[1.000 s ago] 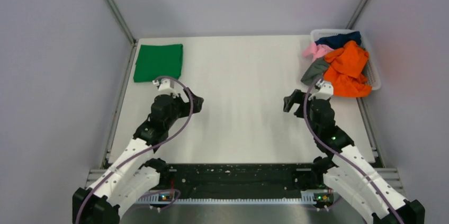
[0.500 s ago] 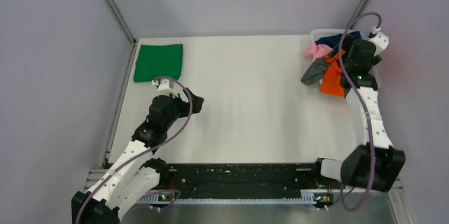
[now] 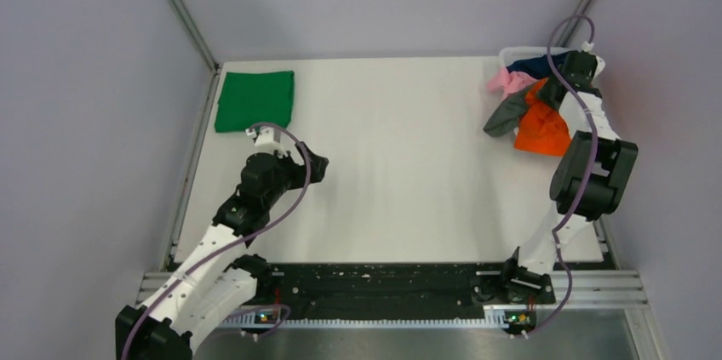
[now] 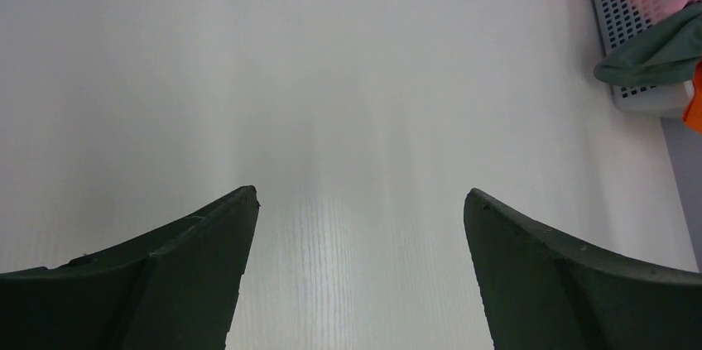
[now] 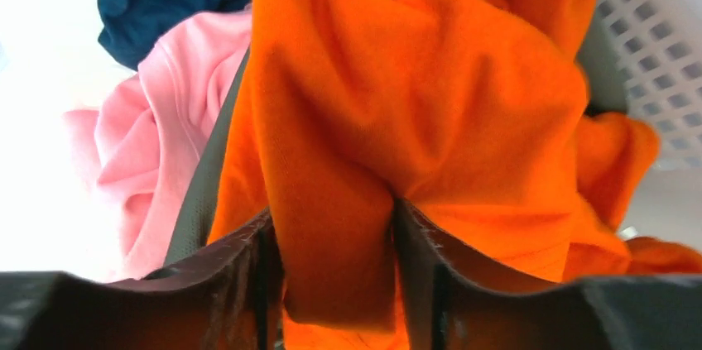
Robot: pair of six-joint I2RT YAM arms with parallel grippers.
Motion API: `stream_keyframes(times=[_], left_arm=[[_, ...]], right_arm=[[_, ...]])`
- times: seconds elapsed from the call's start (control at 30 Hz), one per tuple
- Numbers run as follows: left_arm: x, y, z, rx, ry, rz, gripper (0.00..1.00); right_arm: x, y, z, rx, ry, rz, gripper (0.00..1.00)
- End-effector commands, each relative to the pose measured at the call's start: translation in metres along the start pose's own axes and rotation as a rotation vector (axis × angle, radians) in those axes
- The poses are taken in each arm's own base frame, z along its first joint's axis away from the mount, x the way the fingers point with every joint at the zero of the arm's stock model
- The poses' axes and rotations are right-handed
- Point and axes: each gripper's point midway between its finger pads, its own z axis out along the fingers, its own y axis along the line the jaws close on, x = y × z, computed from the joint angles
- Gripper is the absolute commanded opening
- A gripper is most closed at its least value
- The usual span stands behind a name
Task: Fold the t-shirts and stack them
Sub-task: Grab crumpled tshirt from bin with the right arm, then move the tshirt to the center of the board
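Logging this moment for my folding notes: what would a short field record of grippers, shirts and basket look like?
left gripper: open, empty, above the table
right gripper: closed on a fold of the orange t-shirt
green t-shirt: folded, far-left table corner
basket: far-right corner, holding pink t-shirt, grey t-shirt, navy t-shirt, all bunched

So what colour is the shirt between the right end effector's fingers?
Bright orange; the t-shirt shows best in the right wrist view.
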Motion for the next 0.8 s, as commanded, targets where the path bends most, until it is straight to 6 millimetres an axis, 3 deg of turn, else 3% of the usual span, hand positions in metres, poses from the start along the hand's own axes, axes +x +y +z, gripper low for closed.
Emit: stream_keyframes(times=[0.0, 0.03, 0.07, 0.17, 0.23, 0.37, 0.43, 0.53, 0.67, 0.77], left_arm=[[-0.011, -0.014, -0.004, 0.061, -0.033, 0.012, 0.99], [-0.010, -0.014, -0.004, 0.064, -0.035, 0.012, 0.99], [-0.010, -0.015, -0.004, 0.067, -0.035, 0.012, 0.99], [-0.010, -0.016, -0.004, 0.076, -0.035, 0.010, 0.99], [-0.009, -0.020, -0.005, 0.097, -0.026, 0.012, 0.99], [-0.009, -0.023, -0.007, 0.112, -0.030, 0.014, 0.99], [-0.010, -0.023, -0.009, 0.116, -0.035, 0.015, 0.99], [-0.011, -0.022, -0.009, 0.111, -0.044, 0.013, 0.99], [-0.011, -0.021, -0.008, 0.100, -0.039, 0.011, 0.99], [-0.012, -0.021, -0.009, 0.096, -0.032, 0.009, 0.99]], right_arm=[[-0.032, 0.019, -0.014, -0.080, -0.054, -0.041, 0.23], [-0.048, 0.023, -0.028, -0.095, -0.094, -0.045, 0.07], [-0.059, 0.026, -0.037, -0.104, -0.122, -0.048, 0.00], [-0.113, 0.045, -0.100, -0.190, -0.275, -0.055, 0.00], [-0.138, 0.064, -0.145, -0.296, -0.351, -0.061, 0.00], [-0.161, 0.099, -0.230, -0.499, -0.455, -0.088, 0.00], [-0.160, 0.124, -0.271, -0.631, -0.480, -0.120, 0.00], [-0.142, 0.176, -0.341, -0.923, -0.474, -0.197, 0.00], [-0.091, 0.248, -0.436, -1.331, -0.410, -0.308, 0.00], [-0.063, 0.278, -0.493, -1.585, -0.365, -0.337, 0.00]])
